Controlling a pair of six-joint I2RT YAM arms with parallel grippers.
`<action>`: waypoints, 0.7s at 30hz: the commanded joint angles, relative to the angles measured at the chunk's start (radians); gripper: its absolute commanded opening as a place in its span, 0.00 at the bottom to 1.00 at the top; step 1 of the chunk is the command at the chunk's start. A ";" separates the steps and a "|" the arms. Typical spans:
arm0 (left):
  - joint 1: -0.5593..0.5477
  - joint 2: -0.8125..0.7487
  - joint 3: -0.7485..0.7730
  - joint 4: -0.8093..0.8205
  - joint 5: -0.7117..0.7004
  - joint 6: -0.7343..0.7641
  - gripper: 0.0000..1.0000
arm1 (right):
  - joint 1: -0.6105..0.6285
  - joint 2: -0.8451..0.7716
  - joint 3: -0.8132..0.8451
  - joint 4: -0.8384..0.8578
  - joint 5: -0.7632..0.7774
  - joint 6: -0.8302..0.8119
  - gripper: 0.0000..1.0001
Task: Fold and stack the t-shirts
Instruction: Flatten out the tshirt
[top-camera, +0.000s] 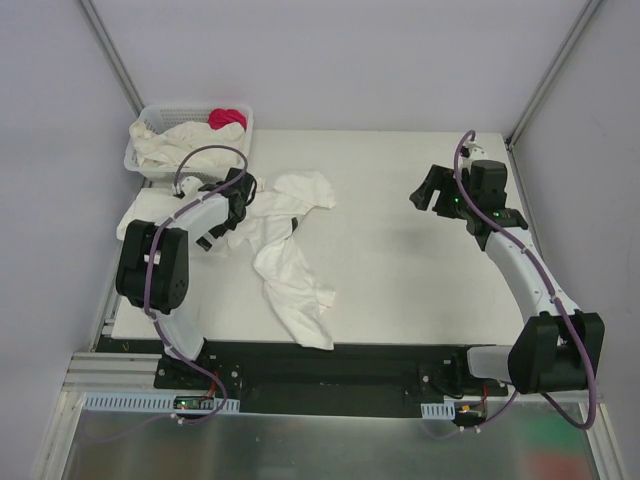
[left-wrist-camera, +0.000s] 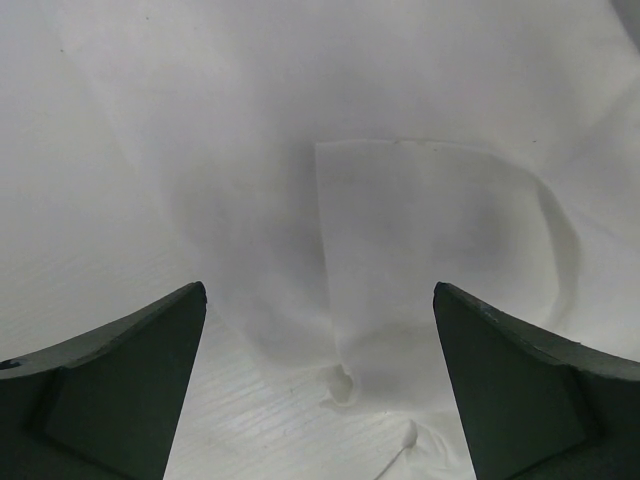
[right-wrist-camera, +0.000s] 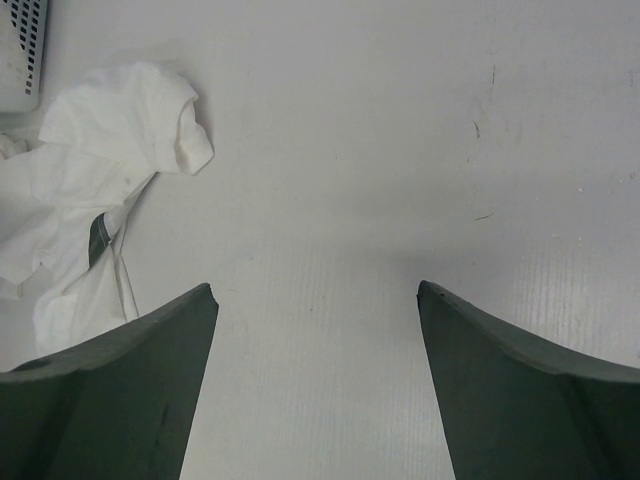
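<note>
On the white desk (top-camera: 420, 290) one crumpled t-shirt (top-camera: 290, 265) sprawls left of centre, seemingly awaiting folding, other shirts (top-camera: 175, 145) heaped in the basket (top-camera: 185, 108), the left gripper (left-wrist-camera: 320, 290) gaping empty just above its cloth, the right gripper (right-wrist-camera: 318, 287) wide, empty, over bare desk.

One crumpled shirt (top-camera: 290, 265) and a folded white cloth on the counter (top-camera: 420, 290); at least one more shirt (top-camera: 170, 148) in the basket (top-camera: 170, 108). One basket. One red cloth (top-camera: 227, 118). Two grippers: left gripper (left-wrist-camera: 318, 290), right gripper (right-wrist-camera: 315, 285).

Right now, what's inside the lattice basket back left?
The basket holds crumpled white t-shirts and a pink-red cloth in its far right corner. Their count and anything beneath them are hidden.
</note>
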 joint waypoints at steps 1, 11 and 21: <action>0.030 0.027 0.037 -0.022 0.026 -0.047 0.95 | -0.012 -0.028 -0.003 0.020 -0.024 0.010 0.84; 0.062 0.096 0.120 -0.021 0.054 -0.021 0.91 | -0.016 -0.040 -0.011 0.026 -0.024 0.008 0.83; 0.076 0.169 0.221 -0.016 0.094 0.039 0.90 | -0.020 -0.017 -0.008 0.028 -0.021 0.004 0.81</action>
